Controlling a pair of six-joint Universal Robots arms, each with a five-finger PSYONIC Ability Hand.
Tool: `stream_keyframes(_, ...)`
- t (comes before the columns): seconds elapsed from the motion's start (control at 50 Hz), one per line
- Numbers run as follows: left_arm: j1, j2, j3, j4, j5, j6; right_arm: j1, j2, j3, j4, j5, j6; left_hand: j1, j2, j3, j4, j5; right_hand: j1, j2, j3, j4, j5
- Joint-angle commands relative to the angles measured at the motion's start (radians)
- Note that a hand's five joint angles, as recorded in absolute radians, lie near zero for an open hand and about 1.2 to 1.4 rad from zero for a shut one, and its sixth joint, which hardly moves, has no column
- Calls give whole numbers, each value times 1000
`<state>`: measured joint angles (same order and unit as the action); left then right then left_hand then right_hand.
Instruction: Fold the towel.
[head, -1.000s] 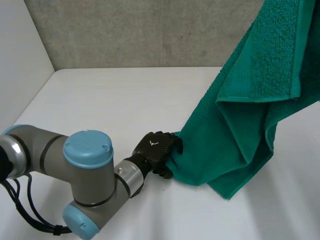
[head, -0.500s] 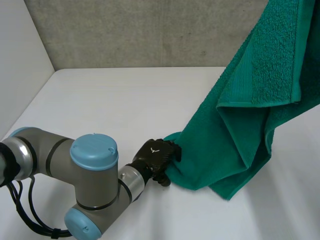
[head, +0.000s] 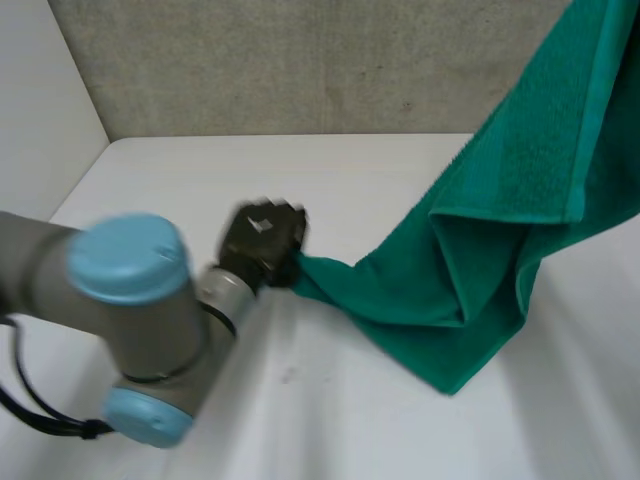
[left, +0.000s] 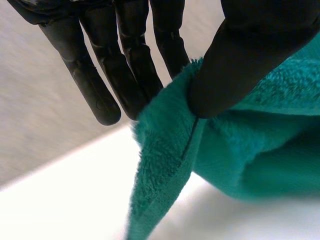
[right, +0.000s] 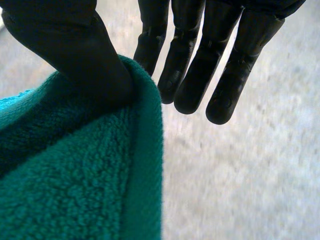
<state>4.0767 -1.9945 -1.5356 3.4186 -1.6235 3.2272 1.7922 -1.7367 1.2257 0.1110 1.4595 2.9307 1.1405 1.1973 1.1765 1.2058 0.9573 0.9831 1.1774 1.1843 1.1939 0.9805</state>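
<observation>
Head view: left hand (head: 262, 240), pinching the towel (head: 500, 200), has swung leftward; right hand (right: 75, 50) seemingly pinches too.

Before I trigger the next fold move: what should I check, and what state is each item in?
1. Pinch of left hand on green terry towel, thumb against fingers: ok.
2. Pinch of right hand on the towel's hemmed edge: ok.
3. Towel flat and taut between the hands: not ok, it hangs bunched in folds.
4. Towel lifted off white table: not ok, its lowest fold seems to rest there.
5. Left pinch exactly at a corner: cannot tell.
</observation>
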Motion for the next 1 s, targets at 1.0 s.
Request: stream_keyframes(1.0,214,453,-222,-108,165,-37,248,600,348,-105,-68,11,256,199,220,190,264,-549,-743,-750,-760,-721)
